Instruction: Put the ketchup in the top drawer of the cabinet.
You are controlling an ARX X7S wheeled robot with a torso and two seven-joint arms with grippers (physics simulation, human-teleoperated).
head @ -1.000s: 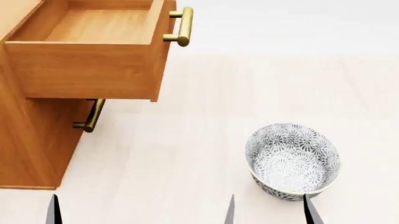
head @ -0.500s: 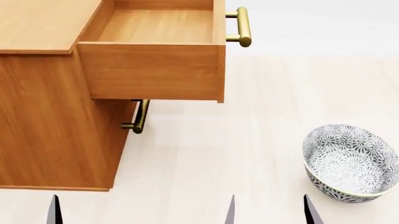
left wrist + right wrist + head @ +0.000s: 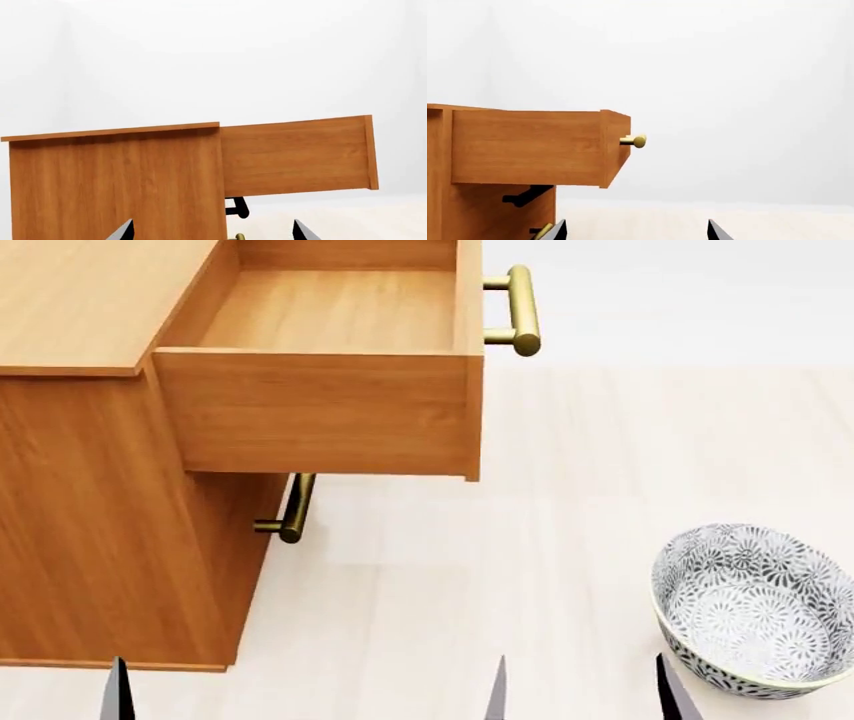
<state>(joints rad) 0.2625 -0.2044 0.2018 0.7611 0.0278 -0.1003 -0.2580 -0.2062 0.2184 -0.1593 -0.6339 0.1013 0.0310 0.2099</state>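
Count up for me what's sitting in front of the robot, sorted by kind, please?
Cabinets: 1, the cabinet
Drawers: 3, the top drawer pulled open, and two below, marked by the lower handles
Bowls: 1, the patterned bowl
Ketchup cans: 0 in view
Total: 5

No readable text, labels, brands, numbers or signs are showing in any view. The cabinet (image 3: 94, 540) and its top drawer (image 3: 320, 410) are presenting only plain wood grain. The brass handle (image 3: 523, 310) is carrying no marking. The bowl (image 3: 754, 610) near the floor's right edge is showing a grey-white flower pattern only, no lettering.
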